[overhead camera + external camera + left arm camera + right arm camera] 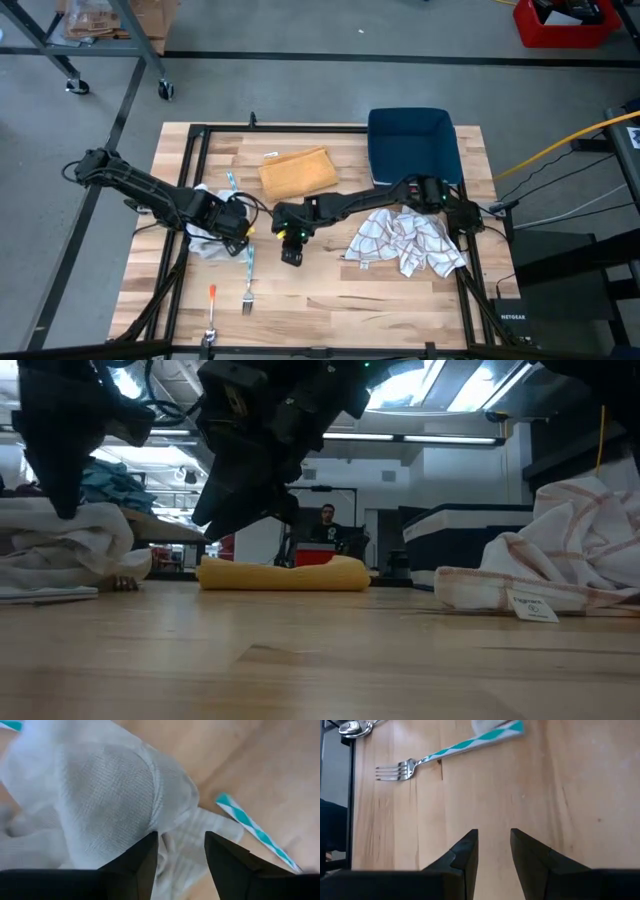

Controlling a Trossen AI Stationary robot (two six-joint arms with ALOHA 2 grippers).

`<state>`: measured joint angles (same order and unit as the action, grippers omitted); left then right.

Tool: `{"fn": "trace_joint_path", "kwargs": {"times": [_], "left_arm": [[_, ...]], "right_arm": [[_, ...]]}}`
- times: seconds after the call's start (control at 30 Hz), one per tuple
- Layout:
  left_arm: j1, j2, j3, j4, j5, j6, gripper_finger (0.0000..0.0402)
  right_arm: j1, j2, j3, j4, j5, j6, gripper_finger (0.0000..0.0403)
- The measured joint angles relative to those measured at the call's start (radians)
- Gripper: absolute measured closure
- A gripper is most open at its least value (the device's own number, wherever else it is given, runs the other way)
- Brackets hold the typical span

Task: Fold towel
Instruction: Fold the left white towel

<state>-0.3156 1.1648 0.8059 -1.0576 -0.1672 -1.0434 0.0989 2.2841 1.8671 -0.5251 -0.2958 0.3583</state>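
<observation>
White crumpled towel (205,240) lies at the wooden worktop's (330,300) left, under the parted, empty left claw (180,855). Right claw (494,852), parted and empty, hovers mid-worktop near a teal-handled fork (420,762). Checked cloth's tag (530,605) is unreadable.

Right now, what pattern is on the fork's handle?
Teal and white diagonal stripes on the fork handle, clearest in the right wrist view.
</observation>
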Motion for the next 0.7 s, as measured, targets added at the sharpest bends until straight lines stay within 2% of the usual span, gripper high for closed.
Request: {"fn": "trace_joint_path", "kwargs": {"times": [0.33,0.5,0.6,0.7], "left_arm": [[0.06,0.0,0.0,-0.012,-0.274,-0.001,0.0263],[0.113,0.0,0.0,-0.002,-0.415,0.08,0.0263],[0.147,0.0,0.0,0.006,-0.428,0.084,0.0263],[0.16,0.0,0.0,0.042,-0.365,0.06,0.0263]], "right_arm": [[0.042,0.0,0.0,0.0,0.03,-0.001,0.0285],[0.052,0.0,0.0,0.0,0.057,-0.001,0.0285],[0.052,0.0,0.0,-0.001,0.061,-0.001,0.0285],[0.052,0.0,0.0,0.0,0.098,-0.001,0.0285]]}}
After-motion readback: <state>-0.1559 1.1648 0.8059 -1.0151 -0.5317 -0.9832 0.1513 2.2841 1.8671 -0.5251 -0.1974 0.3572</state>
